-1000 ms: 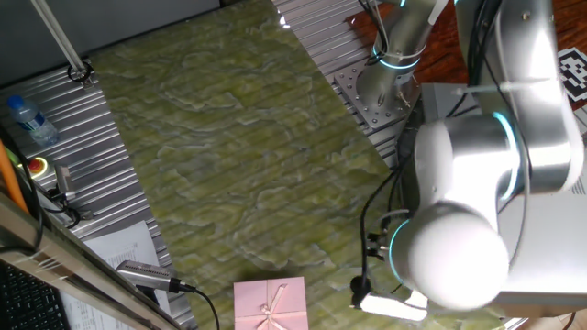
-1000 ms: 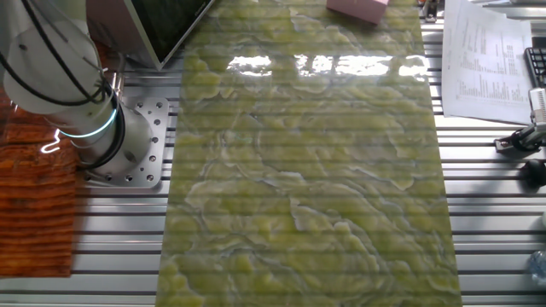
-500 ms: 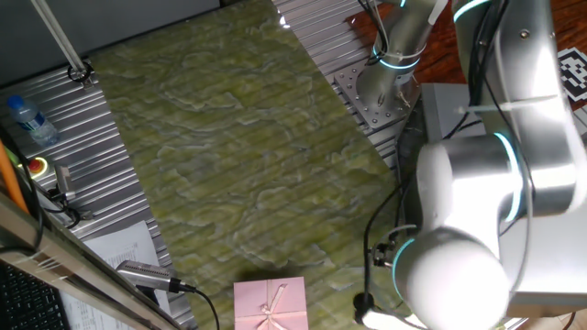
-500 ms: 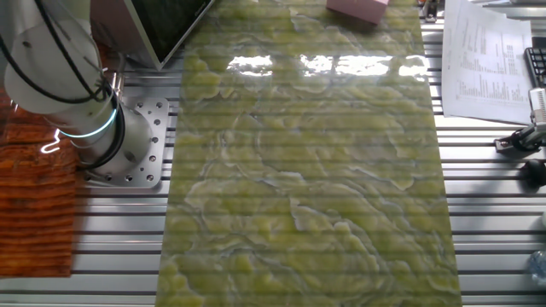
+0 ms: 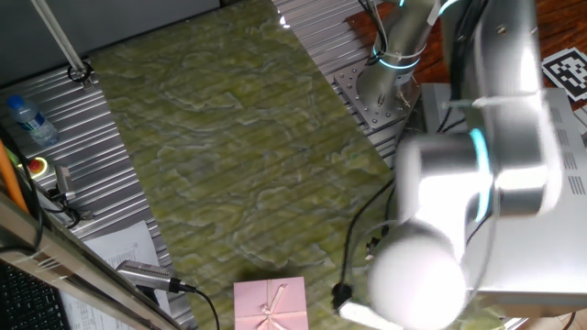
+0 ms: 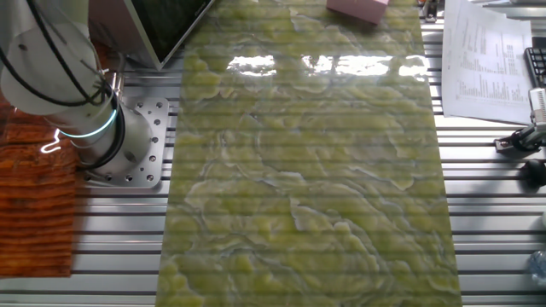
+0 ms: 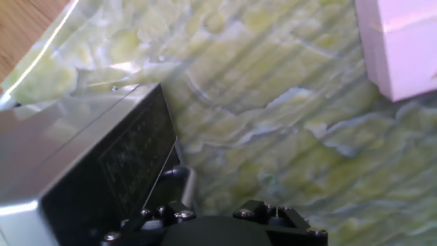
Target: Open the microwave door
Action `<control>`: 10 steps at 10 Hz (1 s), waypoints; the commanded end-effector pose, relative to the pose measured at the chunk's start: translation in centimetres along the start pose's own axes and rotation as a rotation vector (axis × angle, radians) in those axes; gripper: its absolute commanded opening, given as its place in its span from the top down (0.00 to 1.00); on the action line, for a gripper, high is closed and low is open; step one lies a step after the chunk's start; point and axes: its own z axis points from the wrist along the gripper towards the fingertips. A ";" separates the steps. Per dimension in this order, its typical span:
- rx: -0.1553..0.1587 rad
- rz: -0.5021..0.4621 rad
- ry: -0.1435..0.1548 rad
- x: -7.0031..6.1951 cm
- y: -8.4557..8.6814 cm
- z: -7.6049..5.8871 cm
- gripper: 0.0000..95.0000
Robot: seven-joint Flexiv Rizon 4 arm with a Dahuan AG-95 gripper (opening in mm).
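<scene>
In the hand view the microwave (image 7: 48,157) is a silver-grey box at the left. Its door (image 7: 113,181) of dark glass faces right, shut against the body as far as I can see, with the curved silver handle (image 7: 186,179) near its lower edge. My gripper (image 7: 217,219) shows only as a dark base at the bottom edge, just right of the handle and not touching it; the fingertips are out of frame. In the other fixed view only a corner of the door (image 6: 166,21) shows at top left. In one fixed view my blurred arm (image 5: 459,211) hides the gripper.
A small pink gift box (image 7: 399,44) sits on the green marbled mat (image 5: 238,156), right of the microwave; it also shows in the fixed views (image 5: 269,304) (image 6: 358,8). The arm's base (image 6: 94,128) is bolted beside the mat. A water bottle (image 5: 27,119), papers (image 6: 486,60) and cables lie on the far side.
In one fixed view the arm's elbow and forearm have swung left and down towards the pink box, and are blurred now. The other fixed view shows almost no change.
</scene>
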 end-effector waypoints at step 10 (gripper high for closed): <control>0.023 0.007 0.054 -0.3 0.1 0.2 0.40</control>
